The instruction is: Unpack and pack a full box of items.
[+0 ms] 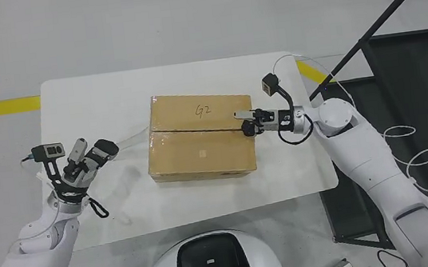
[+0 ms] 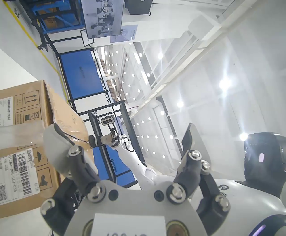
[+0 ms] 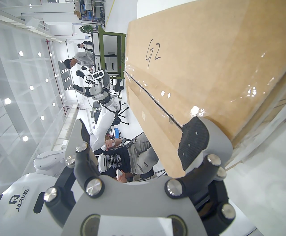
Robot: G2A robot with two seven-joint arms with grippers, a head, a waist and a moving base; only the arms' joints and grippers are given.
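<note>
Contents of the box [image 1: 200,136] are hidden. Both top flaps lie shut and meet at a seam [image 1: 197,127] under clear tape [image 3: 169,96], and it is hard to make out whether that tape is slit along the seam. The box stands in the middle of the white table [image 1: 97,99], with a handwritten mark on its far flap. In the left wrist view its labelled side runs off the frame edge, and one finger covers part of it.

The right gripper [image 1: 245,122] is at the box's right end, level with the seam, spread wide and holding nothing. From its own wrist camera, one ribbed pad [image 3: 193,143] sits just at the seam's end on the box's top edge. Whether it presses on the cardboard cannot be told. The other finger [image 3: 81,138] stands well clear of the box, in open air.

The left gripper [image 1: 94,151] is over the left part of the table, well apart from the box. It is tilted upward, its fingers far apart and empty.
</note>
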